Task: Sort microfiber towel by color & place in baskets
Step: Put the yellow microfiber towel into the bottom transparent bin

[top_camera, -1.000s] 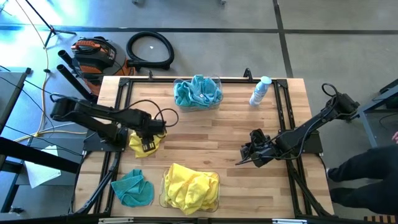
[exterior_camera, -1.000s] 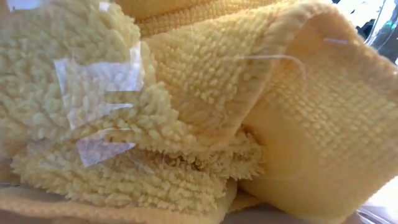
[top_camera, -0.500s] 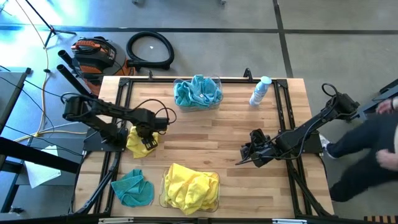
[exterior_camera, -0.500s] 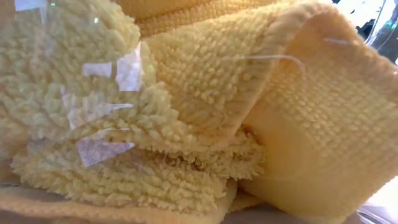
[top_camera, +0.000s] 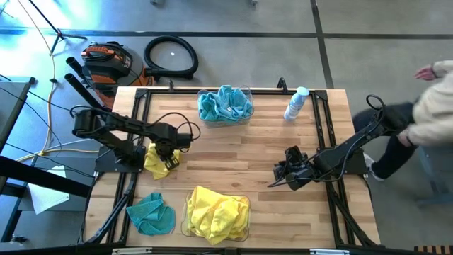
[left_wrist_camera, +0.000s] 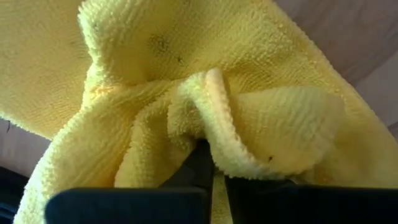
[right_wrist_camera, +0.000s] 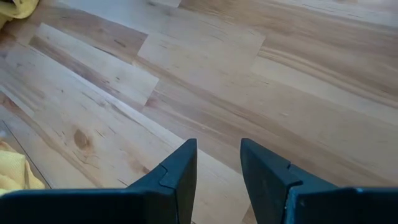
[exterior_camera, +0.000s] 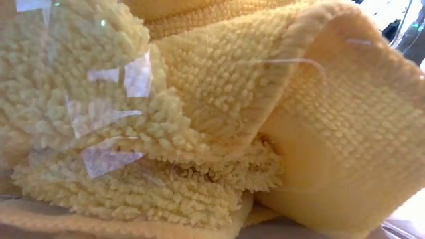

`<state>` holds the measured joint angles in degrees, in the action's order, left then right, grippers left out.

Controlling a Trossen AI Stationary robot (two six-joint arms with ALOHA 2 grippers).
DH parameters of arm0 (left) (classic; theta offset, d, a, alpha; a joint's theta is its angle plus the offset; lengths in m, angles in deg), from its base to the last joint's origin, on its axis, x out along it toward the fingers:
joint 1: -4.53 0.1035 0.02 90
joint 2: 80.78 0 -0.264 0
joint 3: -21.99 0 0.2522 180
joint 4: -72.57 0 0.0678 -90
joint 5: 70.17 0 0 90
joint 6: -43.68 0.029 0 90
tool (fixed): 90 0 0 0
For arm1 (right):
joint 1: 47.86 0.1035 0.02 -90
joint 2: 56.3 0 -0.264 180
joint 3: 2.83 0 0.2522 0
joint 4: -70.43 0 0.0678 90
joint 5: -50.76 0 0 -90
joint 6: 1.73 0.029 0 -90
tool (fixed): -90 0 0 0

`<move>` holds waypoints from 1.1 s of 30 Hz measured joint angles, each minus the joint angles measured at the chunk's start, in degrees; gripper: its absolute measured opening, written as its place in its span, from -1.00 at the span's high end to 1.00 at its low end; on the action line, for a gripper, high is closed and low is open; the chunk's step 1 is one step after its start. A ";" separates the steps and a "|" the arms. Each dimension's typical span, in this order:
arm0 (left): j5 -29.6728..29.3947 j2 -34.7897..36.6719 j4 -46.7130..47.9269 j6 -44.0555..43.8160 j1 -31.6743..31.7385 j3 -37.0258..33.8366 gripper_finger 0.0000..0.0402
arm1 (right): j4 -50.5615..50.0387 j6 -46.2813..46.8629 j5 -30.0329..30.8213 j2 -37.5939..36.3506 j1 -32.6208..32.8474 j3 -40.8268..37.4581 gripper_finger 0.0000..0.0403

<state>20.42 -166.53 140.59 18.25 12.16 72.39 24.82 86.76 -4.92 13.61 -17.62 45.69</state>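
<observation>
My left gripper (top_camera: 168,151) is shut on a bright yellow towel (top_camera: 156,162) at the table's left side; the towel fills the left wrist view (left_wrist_camera: 205,81). My right gripper (top_camera: 280,178) is open and empty, low over bare wood at the right middle (right_wrist_camera: 217,168). A teal towel (top_camera: 151,214) lies crumpled at the near left. The near clear basket (top_camera: 185,225) holds yellow towels (top_camera: 216,211), which fill the low view (exterior_camera: 199,119). The far basket (top_camera: 248,92) holds teal towels (top_camera: 225,104). My left gripper pinches a bunched fold of the yellow towel (left_wrist_camera: 211,134) between its two fingers (left_wrist_camera: 198,163), several layers gathered together. The fingers come from above. The rest of the towel lies slack on the table around and below them.
A small white-and-clear bottle (top_camera: 296,103) stands at the far right of the table. A person (top_camera: 432,106) moves beside the table's right edge. Bare wood lies between the two baskets. A vacuum and a hose lie on the floor beyond the far edge.
My left gripper has moved down and shut on the yellow towel. The person beside the right edge has moved. My right arm has kept still.
</observation>
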 joint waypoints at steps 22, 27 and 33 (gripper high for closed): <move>-8.02 21.11 19.29 -30.86 -19.64 31.58 1.00 | -3.87 -2.94 -0.69 -0.01 0.00 0.00 0.42; -14.95 15.98 19.39 -39.27 -29.90 41.91 1.00 | -4.38 -5.69 -2.13 0.00 0.00 0.00 0.42; -19.17 4.67 19.16 -43.05 -38.43 55.23 1.00 | -4.38 -9.34 -8.40 -0.01 0.01 0.00 0.42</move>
<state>1.26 -161.86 159.75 -24.80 -26.27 127.62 20.44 77.42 -13.32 13.60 -17.62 45.69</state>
